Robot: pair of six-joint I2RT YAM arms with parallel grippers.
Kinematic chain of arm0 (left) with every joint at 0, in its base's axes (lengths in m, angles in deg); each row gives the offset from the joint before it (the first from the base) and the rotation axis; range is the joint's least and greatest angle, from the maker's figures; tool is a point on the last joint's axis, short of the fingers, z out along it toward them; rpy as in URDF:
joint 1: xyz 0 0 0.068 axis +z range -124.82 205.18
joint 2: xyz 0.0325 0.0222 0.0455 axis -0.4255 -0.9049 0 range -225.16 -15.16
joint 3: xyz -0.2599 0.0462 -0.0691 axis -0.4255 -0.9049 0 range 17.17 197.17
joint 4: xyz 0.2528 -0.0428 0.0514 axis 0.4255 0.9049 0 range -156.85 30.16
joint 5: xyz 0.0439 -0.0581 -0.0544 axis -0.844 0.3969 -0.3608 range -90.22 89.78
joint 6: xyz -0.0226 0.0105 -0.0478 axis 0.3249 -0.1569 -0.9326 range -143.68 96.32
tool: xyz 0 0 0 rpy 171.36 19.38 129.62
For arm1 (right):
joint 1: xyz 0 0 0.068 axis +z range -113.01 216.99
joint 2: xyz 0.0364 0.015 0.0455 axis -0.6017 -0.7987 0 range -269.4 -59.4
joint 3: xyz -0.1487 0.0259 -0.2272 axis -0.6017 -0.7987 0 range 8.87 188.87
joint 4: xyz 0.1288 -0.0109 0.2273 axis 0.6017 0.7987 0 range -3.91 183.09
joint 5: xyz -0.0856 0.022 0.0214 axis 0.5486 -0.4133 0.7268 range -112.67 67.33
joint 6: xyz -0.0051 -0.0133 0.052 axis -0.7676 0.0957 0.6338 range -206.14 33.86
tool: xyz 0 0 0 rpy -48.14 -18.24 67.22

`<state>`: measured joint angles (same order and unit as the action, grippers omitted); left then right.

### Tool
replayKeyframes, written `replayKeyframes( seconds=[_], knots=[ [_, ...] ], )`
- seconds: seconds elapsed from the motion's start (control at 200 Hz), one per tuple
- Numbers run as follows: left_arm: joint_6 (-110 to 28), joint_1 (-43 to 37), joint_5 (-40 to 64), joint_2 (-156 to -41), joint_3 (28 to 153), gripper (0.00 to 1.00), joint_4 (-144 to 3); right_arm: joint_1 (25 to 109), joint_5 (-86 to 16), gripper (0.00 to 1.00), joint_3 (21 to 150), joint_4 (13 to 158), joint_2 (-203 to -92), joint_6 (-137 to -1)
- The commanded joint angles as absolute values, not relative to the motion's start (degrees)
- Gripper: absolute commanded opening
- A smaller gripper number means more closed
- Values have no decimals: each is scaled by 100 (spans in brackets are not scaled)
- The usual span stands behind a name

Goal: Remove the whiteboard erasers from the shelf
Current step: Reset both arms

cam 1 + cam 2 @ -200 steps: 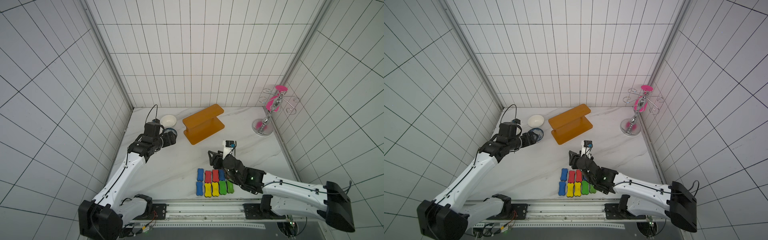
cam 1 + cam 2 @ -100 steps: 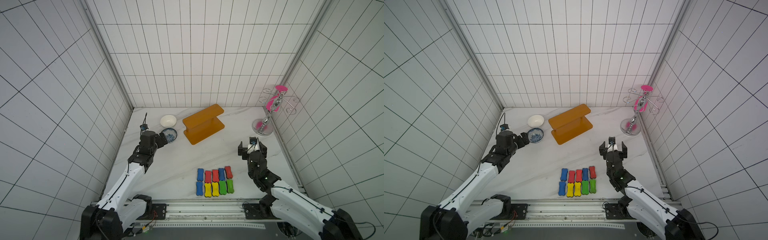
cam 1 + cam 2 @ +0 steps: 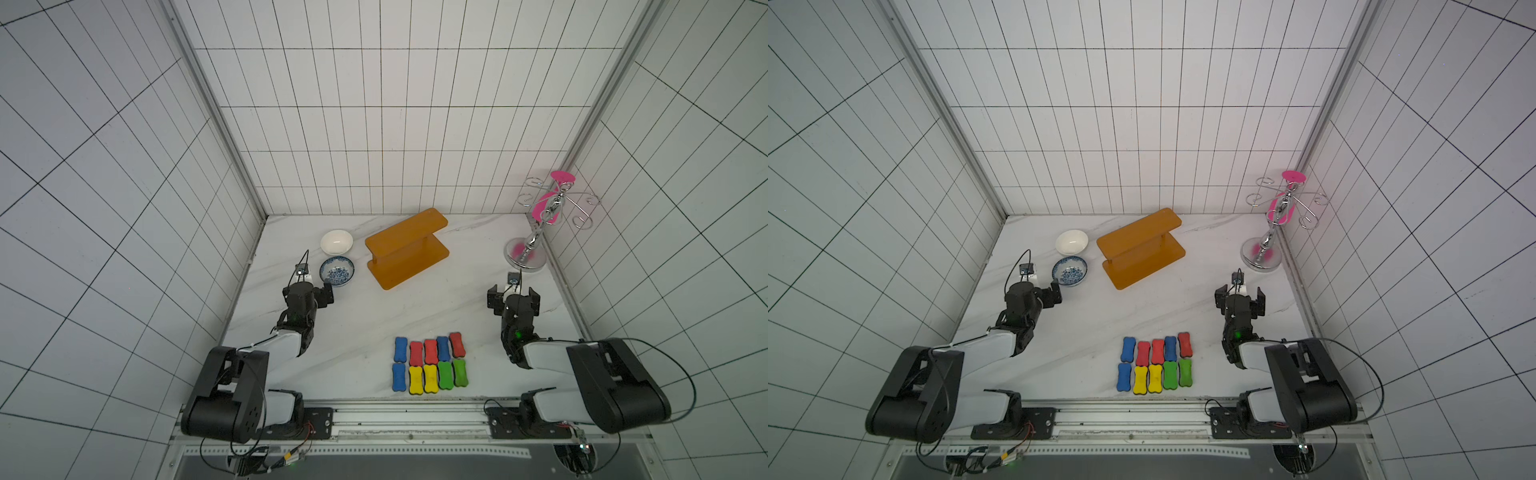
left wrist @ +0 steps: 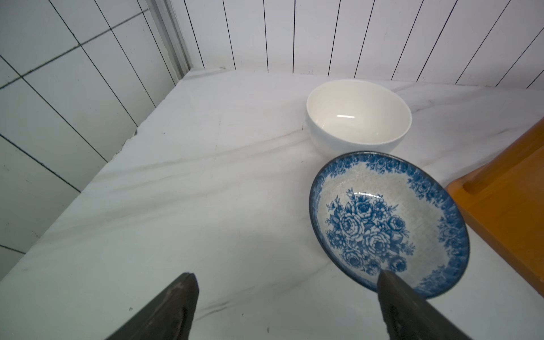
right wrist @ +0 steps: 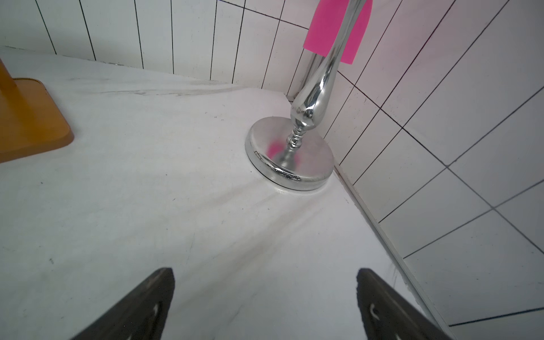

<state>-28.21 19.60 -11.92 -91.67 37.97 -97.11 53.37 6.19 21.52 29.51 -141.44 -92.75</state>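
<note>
Several whiteboard erasers (image 3: 430, 351) (image 3: 1157, 351) in blue, red, yellow and green lie in two tidy rows on the marble table near its front edge. The orange-brown shelf (image 3: 407, 249) (image 3: 1140, 247) stands at the back, and both boards show bare in both top views. My left gripper (image 3: 309, 289) (image 4: 287, 275) is open and empty, low over the table beside a blue-patterned bowl. My right gripper (image 3: 513, 296) (image 5: 265, 270) is open and empty, to the right of the erasers and facing a chrome stand. A corner of the shelf (image 4: 500, 212) (image 5: 26, 126) shows in each wrist view.
A white bowl (image 3: 336, 242) (image 4: 357, 123) and the blue-patterned bowl (image 3: 336, 271) (image 4: 382, 223) sit left of the shelf. The chrome hook stand (image 3: 525, 257) (image 5: 290, 153), with a pink item (image 3: 544, 208) hanging on it, stands in the back right corner. Tiled walls close three sides.
My right gripper has left the eraser rows and swung right toward the chrome stand, leaving a red eraser at the row's end. My left arm has drawn back from the blue bowl. Both grippers opened wider.
</note>
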Motion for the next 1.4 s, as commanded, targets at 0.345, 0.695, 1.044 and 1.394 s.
replayKeyframes(
  seconds=[0.345,0.695,1.044,1.394],
  knots=[
    [-2740,2566,-483,-10430,4227,98,-11156,4038,-585,99,2622,2546,-14730,-8420],
    [-2952,2703,-516,-10499,4415,98,-10910,3710,-1116,99,3318,3854,-14784,-8196],
    [-2951,2708,-503,-10496,4414,98,-10907,3734,-1122,99,3256,3742,-14754,-8271],
    [-2952,2721,-461,-10483,4396,98,-10925,3682,-1608,99,3309,3852,-14767,-8374]
  ],
)
